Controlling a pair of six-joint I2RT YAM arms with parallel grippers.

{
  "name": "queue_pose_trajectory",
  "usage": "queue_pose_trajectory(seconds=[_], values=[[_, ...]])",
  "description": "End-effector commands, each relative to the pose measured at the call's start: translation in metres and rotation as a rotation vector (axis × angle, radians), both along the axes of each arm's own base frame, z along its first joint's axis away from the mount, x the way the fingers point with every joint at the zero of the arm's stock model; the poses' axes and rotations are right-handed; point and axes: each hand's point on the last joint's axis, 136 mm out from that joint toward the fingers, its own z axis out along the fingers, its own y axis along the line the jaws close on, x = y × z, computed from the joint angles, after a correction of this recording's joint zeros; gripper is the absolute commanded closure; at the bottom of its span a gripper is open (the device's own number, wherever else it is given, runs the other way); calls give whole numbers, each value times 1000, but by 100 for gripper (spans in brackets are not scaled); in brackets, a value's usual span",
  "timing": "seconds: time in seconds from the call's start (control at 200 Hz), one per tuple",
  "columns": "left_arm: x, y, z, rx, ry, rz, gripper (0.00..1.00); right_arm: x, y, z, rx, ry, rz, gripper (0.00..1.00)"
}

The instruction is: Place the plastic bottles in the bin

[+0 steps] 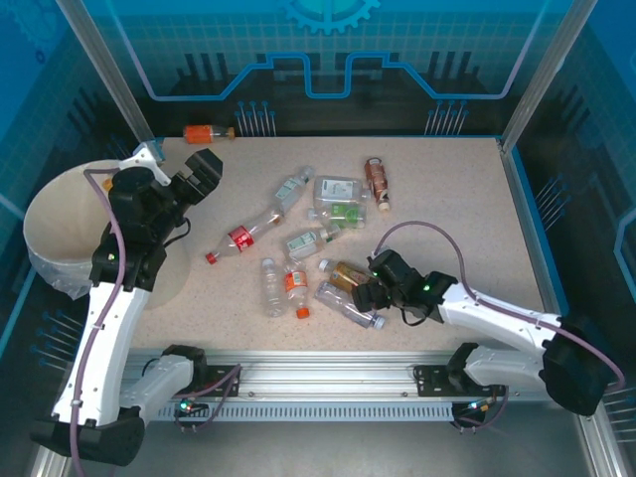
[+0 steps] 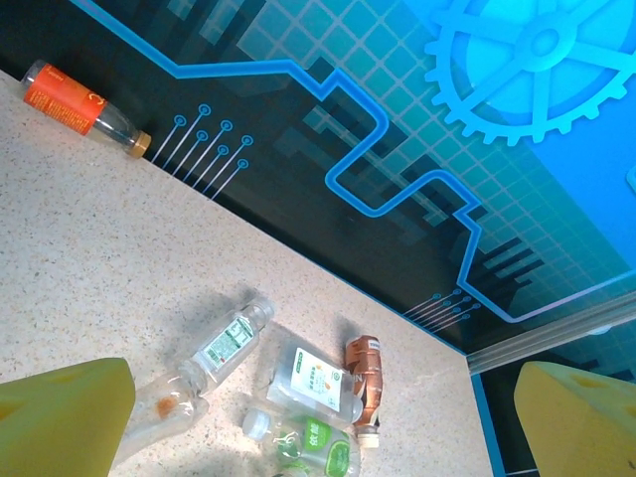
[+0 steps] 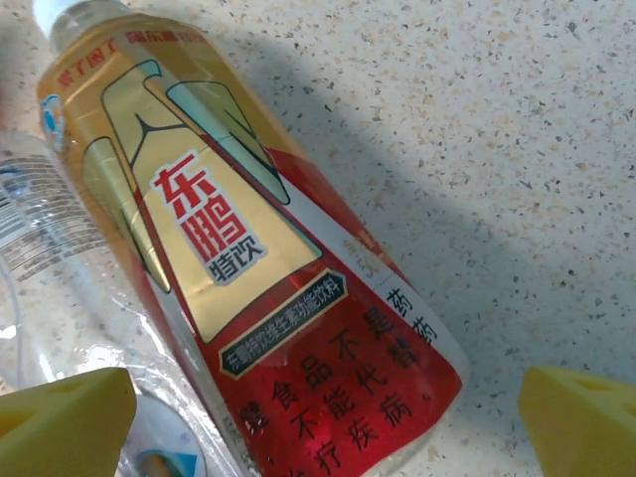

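Several plastic bottles (image 1: 298, 248) lie scattered mid-table. The bin (image 1: 50, 224), cream-white and round, stands at the far left edge. My left gripper (image 1: 204, 174) hangs open beside the bin, above the table, empty. In its wrist view the yellow fingers (image 2: 60, 417) frame a clear bottle (image 2: 316, 378), a brown one (image 2: 365, 383) and a green-labelled one (image 2: 318, 447) far below. My right gripper (image 1: 361, 284) is open and low over a gold-and-red labelled bottle (image 3: 268, 288), which lies between its fingers (image 3: 581, 422) without being gripped.
An orange-labelled bottle (image 1: 207, 132) lies alone against the back wall. A crumpled clear bottle (image 3: 50, 248) lies right beside the gold-and-red one. The table's far right part (image 1: 467, 219) is bare speckled surface. A blue-edged rim borders the table.
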Motion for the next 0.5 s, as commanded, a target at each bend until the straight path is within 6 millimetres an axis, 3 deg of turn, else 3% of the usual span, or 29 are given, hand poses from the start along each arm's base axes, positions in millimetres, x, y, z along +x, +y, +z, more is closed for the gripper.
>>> queue_pose_trajectory(seconds=[0.0,0.19,0.315,0.39,0.495], values=[[3,-3,-1,1,-8,-10,1,10,4,6,-47,-14,7,0],[3,-4,-10,-4,19,-14,1,27,6,-7,-84,64,18,1],[4,-7,-21,-26,43,-25,1,31,11,-15,3,135,3,4],[4,-8,-24,-26,54,-28,1,36,4,-19,24,149,-51,12],[5,-9,-27,-29,61,-29,1,40,-11,-20,12,151,-121,15]])
